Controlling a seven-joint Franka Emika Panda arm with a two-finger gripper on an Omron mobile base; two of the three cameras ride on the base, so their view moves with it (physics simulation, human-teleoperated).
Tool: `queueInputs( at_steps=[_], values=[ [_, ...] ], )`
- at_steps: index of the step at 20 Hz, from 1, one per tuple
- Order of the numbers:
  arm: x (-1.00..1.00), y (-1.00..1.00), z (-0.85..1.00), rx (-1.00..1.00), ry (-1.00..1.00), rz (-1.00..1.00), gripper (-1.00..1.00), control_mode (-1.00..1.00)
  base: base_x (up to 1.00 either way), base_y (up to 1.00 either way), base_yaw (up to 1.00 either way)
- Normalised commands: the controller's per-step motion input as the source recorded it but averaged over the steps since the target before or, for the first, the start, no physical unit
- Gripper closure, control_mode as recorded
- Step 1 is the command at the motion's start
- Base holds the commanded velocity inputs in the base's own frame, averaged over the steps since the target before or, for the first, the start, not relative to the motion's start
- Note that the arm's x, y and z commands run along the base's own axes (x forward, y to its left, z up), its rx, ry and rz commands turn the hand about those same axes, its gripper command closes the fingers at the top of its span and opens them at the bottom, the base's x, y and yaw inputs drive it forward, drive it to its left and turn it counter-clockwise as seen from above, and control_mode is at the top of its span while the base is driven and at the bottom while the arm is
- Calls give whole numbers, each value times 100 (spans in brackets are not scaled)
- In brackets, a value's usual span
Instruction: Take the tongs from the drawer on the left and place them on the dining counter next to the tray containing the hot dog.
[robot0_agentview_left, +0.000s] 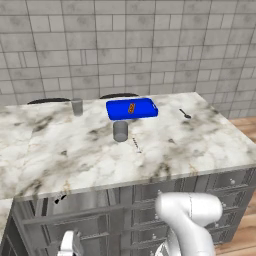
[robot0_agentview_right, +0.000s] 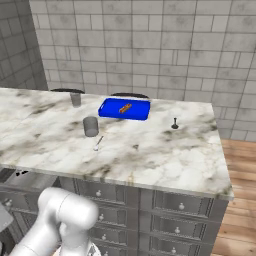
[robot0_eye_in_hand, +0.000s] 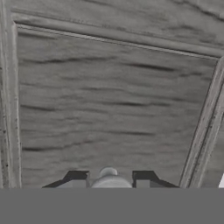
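1. The jaws stand either side of the round silver knob (robot0_eye_in_hand: 108, 174) of the drawer (robot0_eye_in_hand: 113, 109), close up to its panelled front; whether they pinch it cannot be told.
2. The blue tray (robot0_agentview_left: 131, 108) sits near the worktop's (robot0_agentview_left: 200, 145) far edge, the hot dog (robot0_agentview_left: 131, 107) on it.
3. A grey cup (robot0_agentview_left: 120, 131) stands just in front of the tray.

Both base views look down across the dining counter (robot0_agentview_left: 150, 150); hand view presses close to the drawer (robot0_eye_in_hand: 113, 109).
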Motion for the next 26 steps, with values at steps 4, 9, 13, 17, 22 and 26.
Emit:
queueInputs(
  at_steps=[4, 9, 13, 17, 22, 26],
  values=[
    [-100, -34, -5, 4, -20, 0, 100, -100, 0, 0, 0],
    [-100, -39, -2, 7, -24, 0, 100, -100, 0, 0, 0],
    [-100, -43, -1, 9, -25, 0, 100, -100, 0, 0, 0],
    [-100, -42, -1, 8, -24, 0, 100, -100, 0, 0, 0],
    [-100, -35, 0, 5, -25, 0, -100, -100, 0, 0, 0],
    [-100, -31, 8, 6, -33, 0, -100, -100, 0, 0, 0]
  ],
)
